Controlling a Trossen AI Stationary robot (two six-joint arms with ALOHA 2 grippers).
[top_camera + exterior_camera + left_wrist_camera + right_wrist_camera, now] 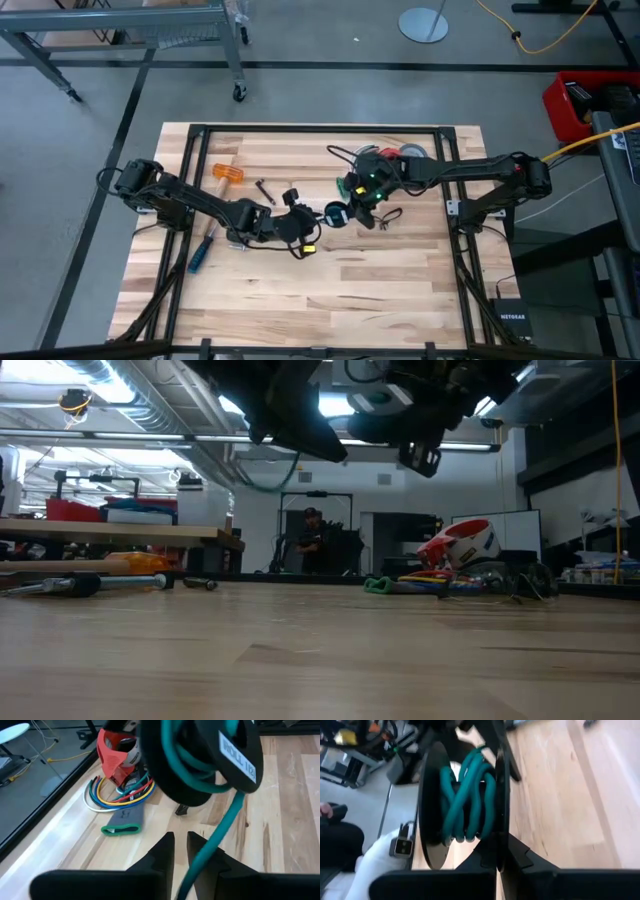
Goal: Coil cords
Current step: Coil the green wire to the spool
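Table (400,300) of light wood planks carries both arms, which meet near its centre. Right gripper (499,851) is closed on the rim of a black spool (432,805), held above the table surface; several turns of the teal cord (467,802) are wound between the spool's two flanges. Left gripper (180,850), just left of the spool, has its fingers (162,852) nearly together around the free length of the same cord, which runs up from them to the spool.

On the far right part of the table, behind the spool, lie a red-and-white tape dispenser (116,752), a bundle of coloured cables (117,795) and a grey pouch with green edging (125,822). These sit close to the right arm's reach path. At the left lie an orange-headed mallet (227,174), a blue-handled screwdriver (200,255) and a small dark tool (265,190). A thin black cord (385,215) lies just beside the right gripper.
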